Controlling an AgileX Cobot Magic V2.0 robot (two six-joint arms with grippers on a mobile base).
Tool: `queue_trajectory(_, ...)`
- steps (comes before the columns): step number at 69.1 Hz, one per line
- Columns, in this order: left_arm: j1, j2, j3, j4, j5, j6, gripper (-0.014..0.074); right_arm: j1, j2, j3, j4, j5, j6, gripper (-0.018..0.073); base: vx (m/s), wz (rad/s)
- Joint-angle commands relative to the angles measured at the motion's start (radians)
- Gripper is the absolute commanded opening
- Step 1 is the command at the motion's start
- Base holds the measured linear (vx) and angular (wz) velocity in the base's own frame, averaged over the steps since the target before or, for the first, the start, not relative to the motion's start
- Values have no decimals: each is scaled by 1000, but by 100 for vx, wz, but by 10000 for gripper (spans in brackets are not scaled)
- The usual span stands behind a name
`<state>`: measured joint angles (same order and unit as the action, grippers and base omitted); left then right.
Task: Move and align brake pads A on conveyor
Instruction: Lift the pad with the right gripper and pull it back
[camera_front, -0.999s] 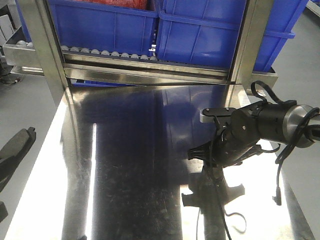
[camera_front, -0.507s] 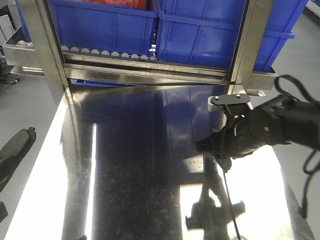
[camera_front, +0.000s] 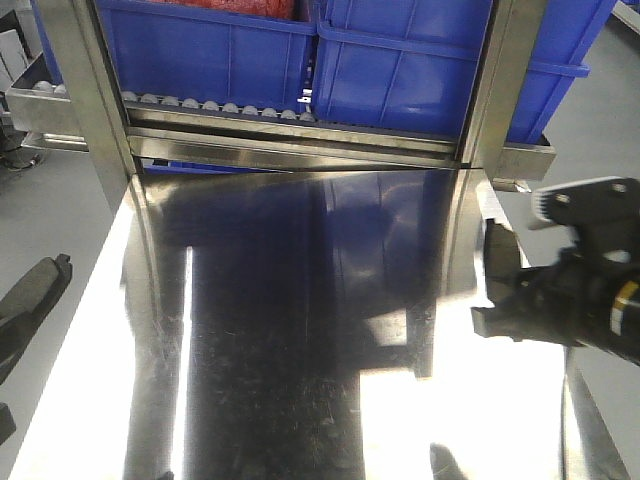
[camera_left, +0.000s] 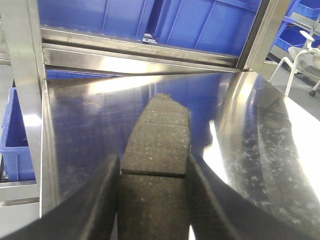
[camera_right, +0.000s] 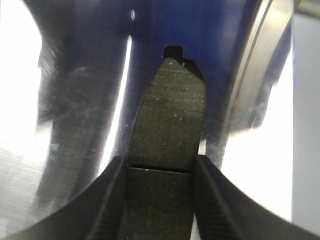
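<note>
Though apart, each end effector (camera_left: 152, 167) snug around one brake pad (camera_left: 158, 125).

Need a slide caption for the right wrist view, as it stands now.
Right hand clamped on a grooved brake pad, its far end pointing out over the shiny steel table.

1. A shiny steel table (camera_front: 280, 380) with a mirror-like top reflects blue colour and white glare.
2. 2 blue plastic bins (camera_front: 210, 50) sit side by side on a rack behind the table.
3. A row of small grey rollers (camera_front: 215, 105) runs under the bins.
4. 2 steel uprights (camera_front: 85, 90) frame the rack.
5. A white chair (camera_left: 305, 55) stands beyond the table's right edge.
</note>
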<state>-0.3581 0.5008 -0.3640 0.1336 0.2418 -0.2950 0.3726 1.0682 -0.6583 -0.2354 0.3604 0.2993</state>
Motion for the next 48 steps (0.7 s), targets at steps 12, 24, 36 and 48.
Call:
queue_trajectory(12,-2,3,-31,1,-100,-1,108,-2,-334,125,-36,-101,-5,3,0,0)
queue_trajectory(24,-2,3,-31,1,-100,-1,108,-2,-535,238,-51,-134,-6,3,0,0)
queue_trajectory(36,-2,3,-31,1,-100,-1,108,-2,-651,282,-51,-135,-6,3,0,0)
queue_trajectory(48,-2,3,-31,1,-100,-1,108,-2,-678,284,-51,-142,-6,3,0,0)
